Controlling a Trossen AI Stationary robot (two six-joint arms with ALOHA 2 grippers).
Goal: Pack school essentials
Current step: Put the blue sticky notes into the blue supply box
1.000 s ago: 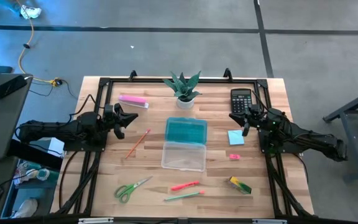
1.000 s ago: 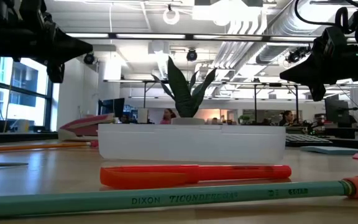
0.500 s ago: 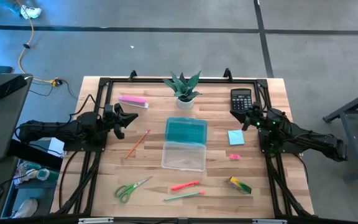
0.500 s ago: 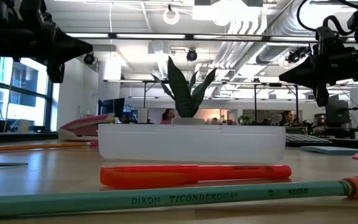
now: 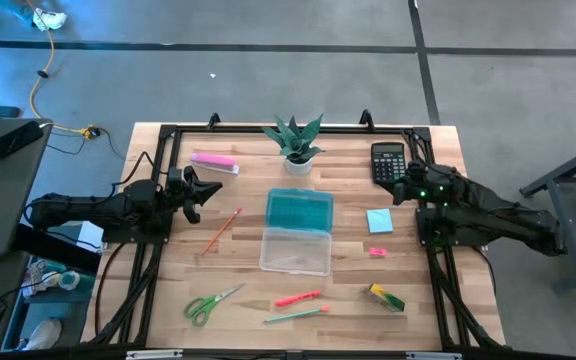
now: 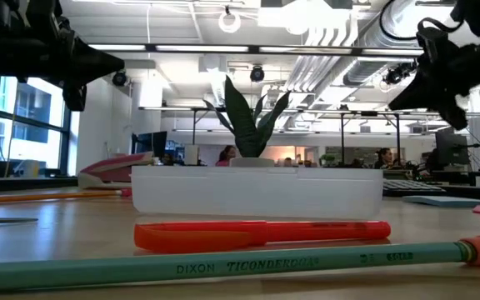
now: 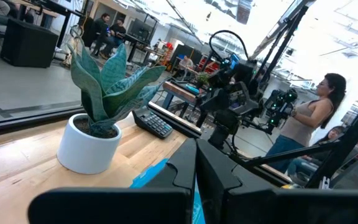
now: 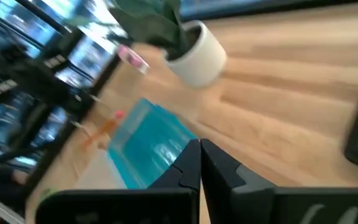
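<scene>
Right gripper [image 5: 400,190], closed and empty, has been drawn back a little to the right.
Left gripper [image 5: 200,189] kept closed, parked by the pencil [image 5: 222,231]; nothing packed into the open case [image 5: 297,231] yet.

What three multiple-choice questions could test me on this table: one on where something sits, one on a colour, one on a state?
1. Where does the potted plant stand?
A. far edge, middle
B. near left corner
C. inside the box

2. What colour are the scissors' handles?
A. red
B. green
C. black

3. How is the pencil box?
A. lidded shut
B. lying open
C. tipped on end

Answers: 1 A, it stands beyond the box at the far edge. 2 B, green loops show from above. 3 B, teal half and clear half lie side by side.
</scene>
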